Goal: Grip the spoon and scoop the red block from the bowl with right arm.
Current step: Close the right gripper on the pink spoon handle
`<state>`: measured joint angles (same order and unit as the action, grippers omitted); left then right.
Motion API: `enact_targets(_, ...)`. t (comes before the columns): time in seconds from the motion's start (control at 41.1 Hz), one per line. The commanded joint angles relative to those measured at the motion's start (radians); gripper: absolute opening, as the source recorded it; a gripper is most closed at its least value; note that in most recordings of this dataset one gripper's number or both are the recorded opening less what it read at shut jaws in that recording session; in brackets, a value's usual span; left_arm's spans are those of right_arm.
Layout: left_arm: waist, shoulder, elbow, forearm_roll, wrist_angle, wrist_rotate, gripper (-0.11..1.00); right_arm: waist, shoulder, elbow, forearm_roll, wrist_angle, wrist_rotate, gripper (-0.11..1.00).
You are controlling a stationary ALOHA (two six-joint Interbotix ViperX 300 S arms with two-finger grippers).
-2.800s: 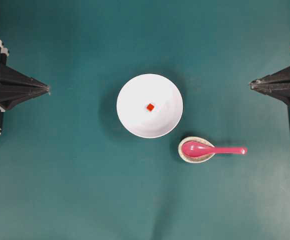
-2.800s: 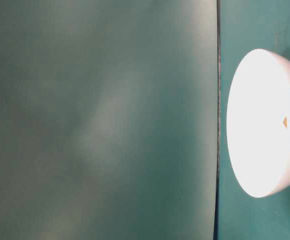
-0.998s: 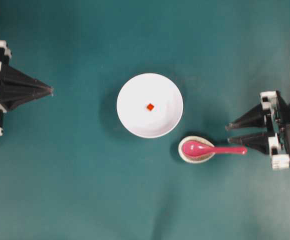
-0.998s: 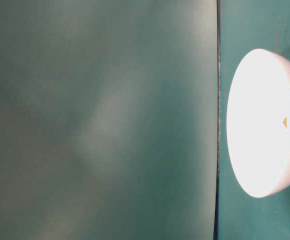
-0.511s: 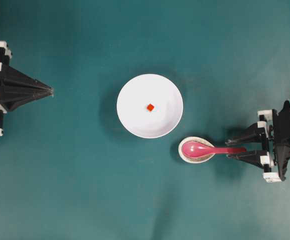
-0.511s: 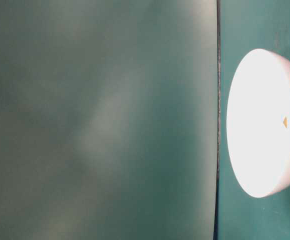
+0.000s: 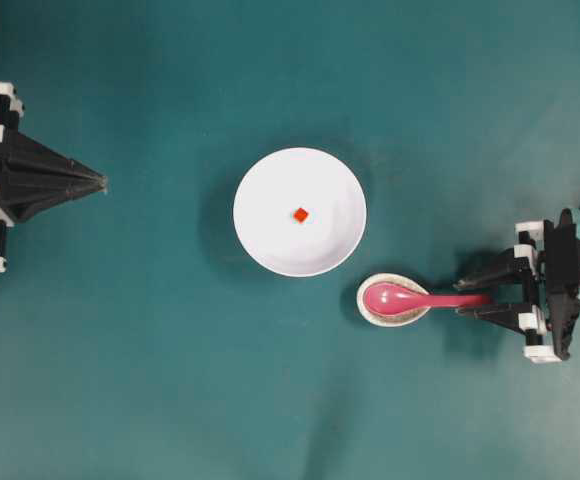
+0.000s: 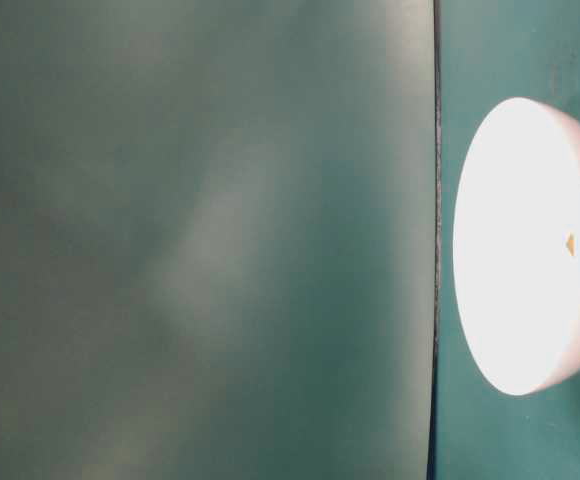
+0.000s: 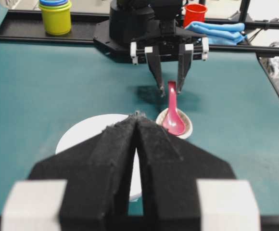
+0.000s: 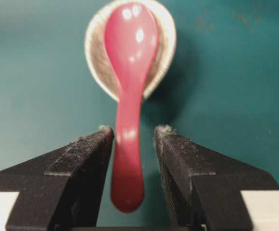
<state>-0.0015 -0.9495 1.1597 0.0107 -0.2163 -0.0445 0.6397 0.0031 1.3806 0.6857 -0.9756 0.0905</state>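
Since the frame 0.5 s back: right gripper (image 7: 462, 293) shifted a touch toward the glossy pink-magenta soup spoon (image 7: 415, 299), black lattice fingers (image 7: 490, 269) still straddling the handle end, as they were then. Spread wide, not clamped; gaps visible on both sides of the handle in the right wrist view. Compared with 2.8 s back: then parked at the right table edge, pinched to a point, level with the large round glossy white bowl (image 7: 300, 211). Left gripper (image 7: 102, 182) unchanged throughout, parked well left of the bowl, tips pressed together, holding nothing. Bowl, spoon, tiny red-orange cube (image 7: 300, 214) all unmoved.

Places, relative to the bowl: cube inside, near centre. Small speckled beige dish (image 7: 393, 299) just beside the lower-right rim, apart from it. Spoon scoop resting in that dish, handle running straight away from the bowl to the right, over the teal table (image 7: 170, 380).

View differences: right wrist view alone shows the clearance, spoon (image 10: 129, 120) handle between 2 fuzzy black fingertips (image 10: 101, 139), handle tip lying past them toward the camera. Left wrist view alone shows the background: stacked cups topped yellow-green (image 9: 56, 16), red cup (image 9: 195, 13), blue cloth (image 9: 218, 30) beyond the far table edge, plus right gripper (image 9: 170, 89) from the front, pointing down at the handle. Table-level view: only overexposed bowl (image 8: 530, 245) side and cube (image 8: 570, 244) as an orange speck; no spoon, no grippers.
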Motion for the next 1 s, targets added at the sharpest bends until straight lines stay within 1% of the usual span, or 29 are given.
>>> enact_targets(0.0, -0.002, 0.008, -0.025, 0.003, 0.002, -0.002, 0.00, 0.006, 0.012, -0.012, 0.003, -0.017, 0.002, 0.48)
enact_targets(0.219, -0.002, 0.008, -0.025, 0.003, 0.008, -0.003, 0.00, 0.006, 0.058, -0.018, 0.003, -0.043, 0.002, 0.48)
enact_targets(0.682, -0.002, 0.008, -0.023, 0.003, 0.018, -0.002, 0.00, 0.006, 0.058, -0.017, 0.003, -0.041, 0.002, 0.47)
enact_targets(0.755, 0.000, 0.008, -0.023, 0.003, 0.020, -0.002, 0.00, 0.006, 0.060, -0.015, 0.003, -0.041, 0.002, 0.43)
enact_targets(0.925, 0.006, 0.008, -0.025, 0.003, 0.025, -0.002, 0.00, 0.006, 0.058, -0.018, 0.003, -0.038, 0.002, 0.26)
enact_targets(0.974, 0.008, 0.008, -0.023, 0.003, 0.025, -0.003, 0.00, 0.006, 0.060, -0.020, 0.003, -0.037, 0.000, 0.23)
